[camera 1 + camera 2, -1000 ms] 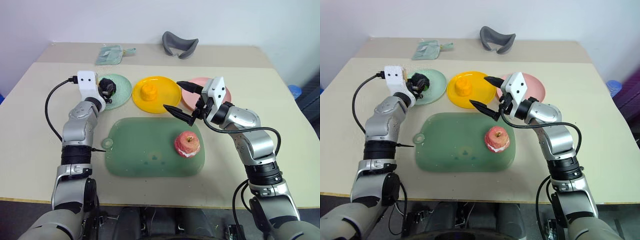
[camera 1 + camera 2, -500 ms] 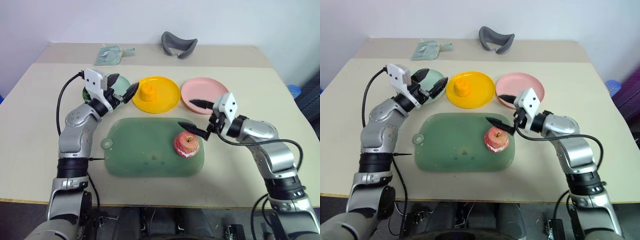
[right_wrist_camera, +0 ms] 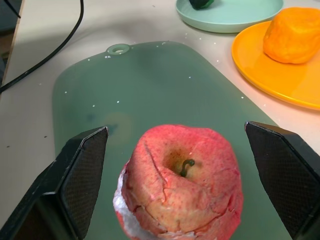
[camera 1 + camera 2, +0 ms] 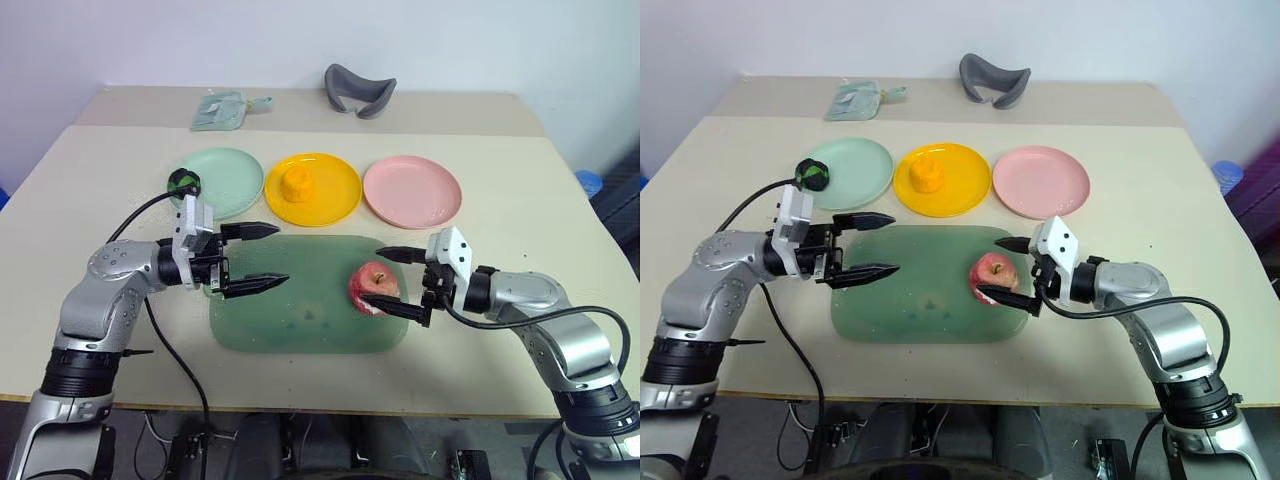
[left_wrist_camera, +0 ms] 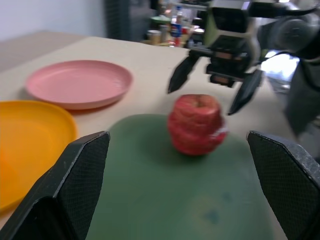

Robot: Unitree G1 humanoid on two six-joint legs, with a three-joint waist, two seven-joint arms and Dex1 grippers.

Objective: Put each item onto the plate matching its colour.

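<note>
Apple (image 4: pixel 375 289) sits on the green mat (image 4: pixel 290 310) on the table (image 4: pixel 500 240), my right end effector (image 4: pixel 402 282) spread wide around it; my left end effector (image 4: pixel 252 258), also open and empty, hangs over the mat's far side. Yellow fruit (image 4: pixel 297 183) and dark lump (image 4: pixel 182 181) already lie on their plates. My right wrist view frames the apple between both fingers (image 3: pixel 82 165): I should close squarely at mid-height, lift clear, then carry it to the bare pink plate (image 4: pixel 412 190).

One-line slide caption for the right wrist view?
Open right claw straddles the red apple on the green mat, with the orange fruit already on its yellow plate.
</note>
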